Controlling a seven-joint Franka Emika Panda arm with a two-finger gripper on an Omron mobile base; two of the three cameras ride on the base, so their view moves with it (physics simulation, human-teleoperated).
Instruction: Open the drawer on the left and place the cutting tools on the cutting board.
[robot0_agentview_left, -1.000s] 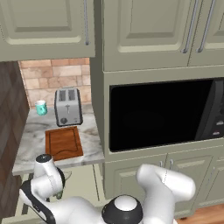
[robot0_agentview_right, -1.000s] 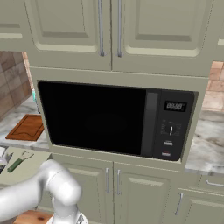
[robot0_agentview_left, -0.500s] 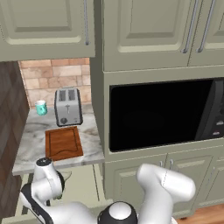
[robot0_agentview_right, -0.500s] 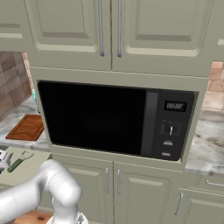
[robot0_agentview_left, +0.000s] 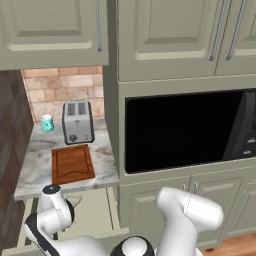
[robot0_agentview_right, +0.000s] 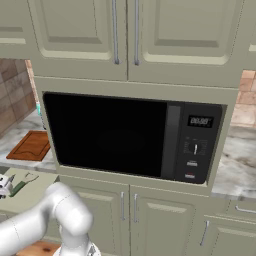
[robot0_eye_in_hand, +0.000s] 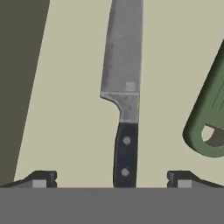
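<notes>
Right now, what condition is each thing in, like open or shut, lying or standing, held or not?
drawer: pulled open, beige inside showing.
knife: lying flat in the drawer, not held.
green-handled tool: lying beside the knife, untouched.
fingers: spread wide, either side of the knife's black handle.
cutting board: flat on the counter, nothing on it.
toaster: upright behind the board.
microwave: door shut.
upper cabinets: shut.
</notes>
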